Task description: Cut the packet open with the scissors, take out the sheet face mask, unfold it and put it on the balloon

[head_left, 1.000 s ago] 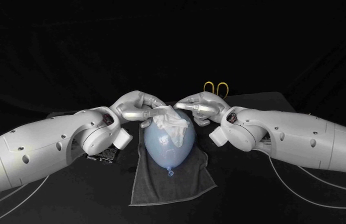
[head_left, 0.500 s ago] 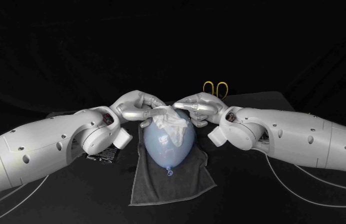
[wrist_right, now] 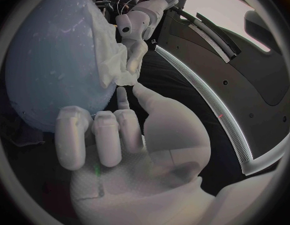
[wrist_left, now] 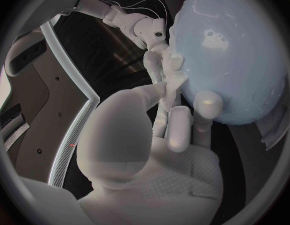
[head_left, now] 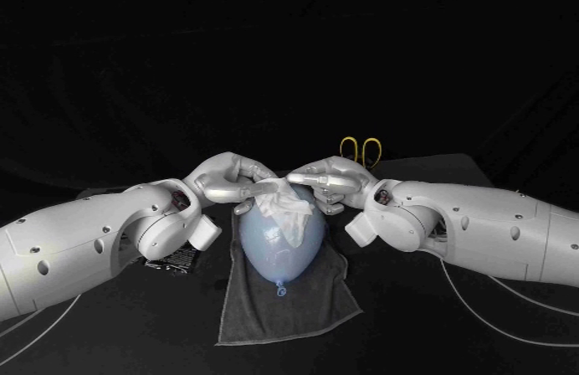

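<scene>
A pale blue balloon point(head_left: 281, 234) lies on a grey towel point(head_left: 289, 304), knot toward me. A crumpled white sheet mask point(head_left: 284, 204) is draped over its far end. My left hand point(head_left: 228, 179) pinches the mask's left edge, and my right hand point(head_left: 327, 177) pinches its right edge. In the left wrist view the left hand point(wrist_left: 163, 135) holds the mask point(wrist_left: 174, 74) against the balloon point(wrist_left: 235, 55). In the right wrist view the right hand point(wrist_right: 114, 135) has its thumb and a finger at the mask point(wrist_right: 111, 60) beside the balloon point(wrist_right: 51, 60). The scissors' yellow handles point(head_left: 362, 149) lie behind the right hand.
A dark packet point(head_left: 176, 260) lies on the table under my left forearm. The towel reaches from under the balloon toward the table's front edge. White cables point(head_left: 507, 295) trail under the right arm.
My right arm and hand have shifted slightly left, toward the balloon's far end. The mask is bunched a little closer between the two hands. The balloon has stayed in place.
</scene>
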Controlling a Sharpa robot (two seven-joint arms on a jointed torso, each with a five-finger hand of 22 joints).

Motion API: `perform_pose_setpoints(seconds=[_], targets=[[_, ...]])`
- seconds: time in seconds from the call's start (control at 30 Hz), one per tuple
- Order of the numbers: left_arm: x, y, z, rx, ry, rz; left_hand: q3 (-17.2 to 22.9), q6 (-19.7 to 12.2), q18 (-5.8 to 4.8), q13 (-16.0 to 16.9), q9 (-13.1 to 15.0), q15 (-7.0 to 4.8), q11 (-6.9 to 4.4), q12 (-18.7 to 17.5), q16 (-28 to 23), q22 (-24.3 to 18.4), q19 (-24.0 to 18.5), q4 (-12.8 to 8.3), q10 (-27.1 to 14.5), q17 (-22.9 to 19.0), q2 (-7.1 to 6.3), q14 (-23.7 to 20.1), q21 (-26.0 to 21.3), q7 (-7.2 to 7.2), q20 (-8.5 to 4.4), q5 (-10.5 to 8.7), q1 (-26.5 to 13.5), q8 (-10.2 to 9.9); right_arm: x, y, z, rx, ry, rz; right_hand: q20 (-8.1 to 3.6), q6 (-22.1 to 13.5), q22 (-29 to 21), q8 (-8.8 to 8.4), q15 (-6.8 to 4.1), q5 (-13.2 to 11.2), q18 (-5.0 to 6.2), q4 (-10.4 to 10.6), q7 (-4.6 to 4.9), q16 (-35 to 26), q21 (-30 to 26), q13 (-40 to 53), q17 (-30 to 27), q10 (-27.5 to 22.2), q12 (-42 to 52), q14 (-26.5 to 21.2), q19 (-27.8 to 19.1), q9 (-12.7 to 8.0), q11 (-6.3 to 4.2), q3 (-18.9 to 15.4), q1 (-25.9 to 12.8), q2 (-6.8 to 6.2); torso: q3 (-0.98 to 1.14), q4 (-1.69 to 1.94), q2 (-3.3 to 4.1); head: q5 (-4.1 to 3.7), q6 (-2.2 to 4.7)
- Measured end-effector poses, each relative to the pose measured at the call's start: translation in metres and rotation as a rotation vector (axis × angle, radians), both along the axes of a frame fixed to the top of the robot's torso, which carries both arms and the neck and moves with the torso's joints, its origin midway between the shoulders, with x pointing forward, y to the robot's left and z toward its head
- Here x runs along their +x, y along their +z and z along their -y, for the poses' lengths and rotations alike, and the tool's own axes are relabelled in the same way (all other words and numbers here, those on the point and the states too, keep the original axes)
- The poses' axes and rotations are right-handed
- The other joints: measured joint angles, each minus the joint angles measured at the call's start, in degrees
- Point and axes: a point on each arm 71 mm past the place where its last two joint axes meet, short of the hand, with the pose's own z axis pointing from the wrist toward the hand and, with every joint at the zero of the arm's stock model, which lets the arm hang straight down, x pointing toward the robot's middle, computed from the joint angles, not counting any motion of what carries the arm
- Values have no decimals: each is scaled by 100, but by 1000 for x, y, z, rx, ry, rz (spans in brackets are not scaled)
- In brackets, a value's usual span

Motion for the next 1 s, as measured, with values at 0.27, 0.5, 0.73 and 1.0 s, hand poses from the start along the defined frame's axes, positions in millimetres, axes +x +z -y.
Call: perform_pose_setpoints(seconds=[0.27,0.5,0.73,1.0], targets=[[0,0,-1,1,4,0,0,0,0,6,10,22,2,6,-5,16,0,0,1,1,0,22,0,0,0,0,0,-10,0,0,0,4,0,-3,0,97,0,0,0,0,-1,-73,10,15,2,2,-2,-4,29,0,-1,-7,-4,-8,243,14,3,-4,0,3,1],[1,0,-1,2,11,-1,0,-1,0,15,36,22,3,50,19,48,0,0,1,37,30,22,22,0,0,-1,-31,-11,-3,1,1,9,8,-7,0,135,-1,0,0,0,-2,-90,-12,15,24,2,-5,-8,29,0,-2,-7,-8,8,280,37,4,-4,0,8,-6],[1,0,-2,1,18,-4,0,21,0,32,54,34,5,81,19,68,0,-1,0,44,36,34,51,22,0,-3,-52,16,-4,1,0,12,14,-7,0,135,-4,-23,0,0,-3,-128,-12,11,23,-1,-4,-9,28,0,-3,-20,-8,-31,334,-17,4,-4,0,11,1],[1,-1,-2,1,20,-8,70,12,-1,34,64,43,20,93,19,69,0,-72,-1,54,31,43,51,31,0,4,-77,28,-3,1,-3,13,17,-6,8,135,-3,-45,0,1,-6,-147,-13,-2,22,-2,0,-9,27,0,-11,-35,-9,-50,377,-60,3,-2,0,7,-3]])
